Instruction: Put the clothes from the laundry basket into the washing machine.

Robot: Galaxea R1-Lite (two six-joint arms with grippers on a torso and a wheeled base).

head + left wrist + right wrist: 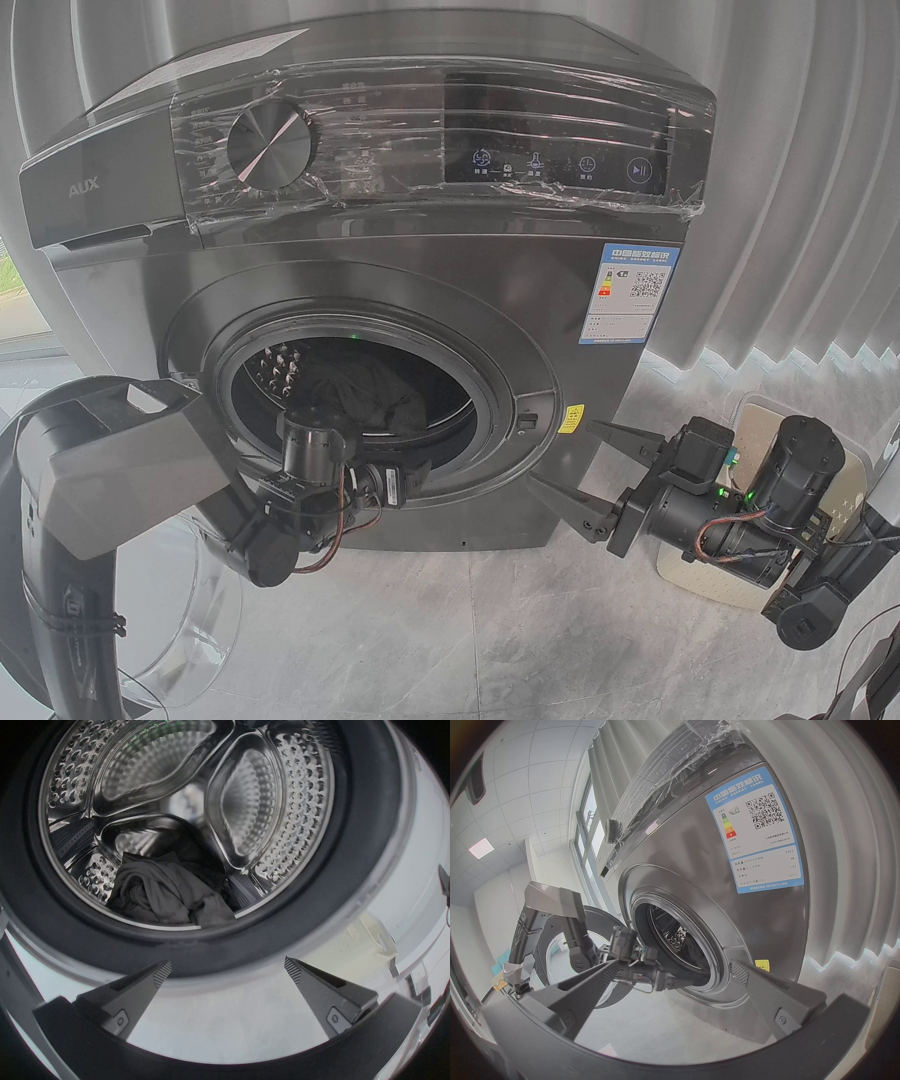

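A dark garment [164, 893] is seen bunched, with no clear long axis, at the front bottom edge of the drum [262, 795]. It lies straight ahead of the left end effector [227, 966], which is spread wide and empty. The right end effector [561, 454], also wide and empty, is held nearer a cream container [750, 405] on the floor, judged to be the laundry basket. A blue energy label [628, 292] and a yellow sticker [571, 418] are fixed to the washing machine [375, 272]; their print is left unread.

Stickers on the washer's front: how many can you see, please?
2: blue label up right of the drum opening; small yellow sticker lower, by its rim. More may be hidden.
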